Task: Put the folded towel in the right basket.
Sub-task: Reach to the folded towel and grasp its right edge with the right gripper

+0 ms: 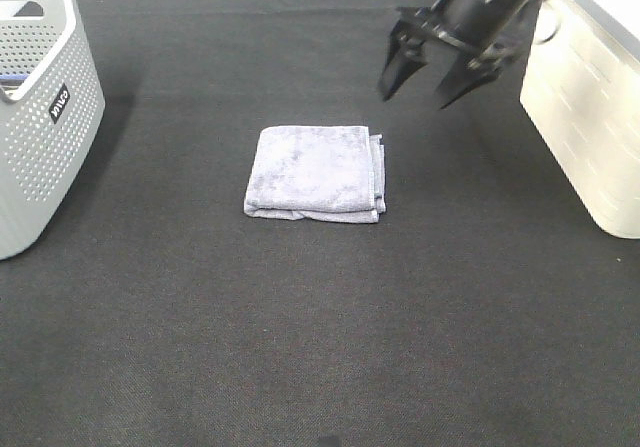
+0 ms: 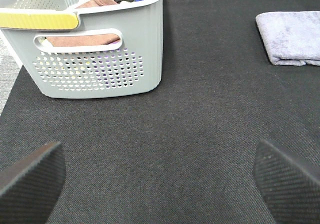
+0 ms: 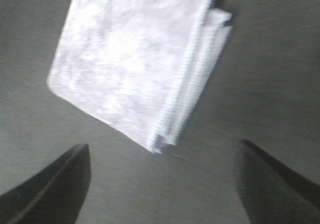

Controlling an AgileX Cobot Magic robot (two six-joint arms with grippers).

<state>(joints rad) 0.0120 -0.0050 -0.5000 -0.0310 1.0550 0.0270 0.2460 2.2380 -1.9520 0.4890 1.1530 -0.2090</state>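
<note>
A folded lavender towel point(image 1: 317, 172) lies flat on the black table in the middle. It also shows in the right wrist view point(image 3: 137, 61) and at the edge of the left wrist view point(image 2: 291, 36). My right gripper point(image 1: 422, 80) is open and empty, hanging above the table behind and to the right of the towel. Its fingers point(image 3: 50, 189) are clear of the towel. The right basket point(image 1: 590, 107), white, stands at the right edge. My left gripper point(image 2: 160, 179) is open and empty, high over the table, out of the exterior view.
A grey perforated basket point(image 1: 40, 117) stands at the left edge; in the left wrist view it point(image 2: 95, 58) holds folded cloths. The black mat point(image 1: 320, 347) covers the table.
</note>
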